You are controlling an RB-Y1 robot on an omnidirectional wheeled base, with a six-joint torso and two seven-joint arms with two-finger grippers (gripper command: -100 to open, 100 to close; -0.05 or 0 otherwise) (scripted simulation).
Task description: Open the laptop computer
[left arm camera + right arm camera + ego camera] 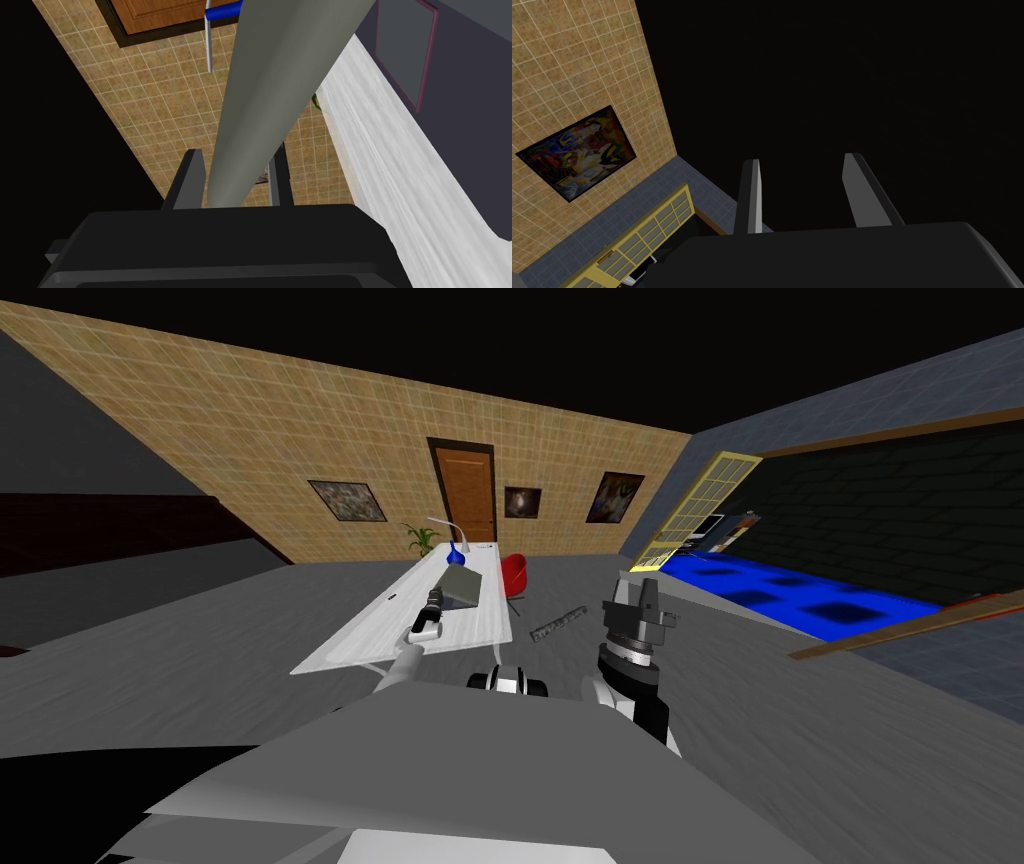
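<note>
**Left gripper at laptop lid, right gripper idle**

Head view:
- White desk (350,638) stands ahead, running towards a tan tiled wall (250,438) with a brown door (465,493).
- The grey laptop (463,585) sits on the desk towards the far end, near the right edge. Its lid looks partly raised, but I cannot read the angle.
- A blue vase (456,556) stands just behind the laptop, and a red chair (515,575) is just beside the desk on the right.
- My left arm reaches over the desk, with the left gripper (433,606) at the laptop's near left edge.
- My right gripper (636,586) is held up well to the right of the desk, above the floor.

Left wrist view:
- The laptop (280,75) shows as a grey slab running away from the left gripper (234,157), between its two fingers (190,180).
- Both fingers stand clear of the slab's sides, so the gripper is not clamped on the lid's edge.
- The desk (400,165) lies alongside, and the vase (225,10) and door (160,15) are beyond.

Right wrist view:
- The right gripper (804,160) has its fingers spread with nothing between them.
</note>
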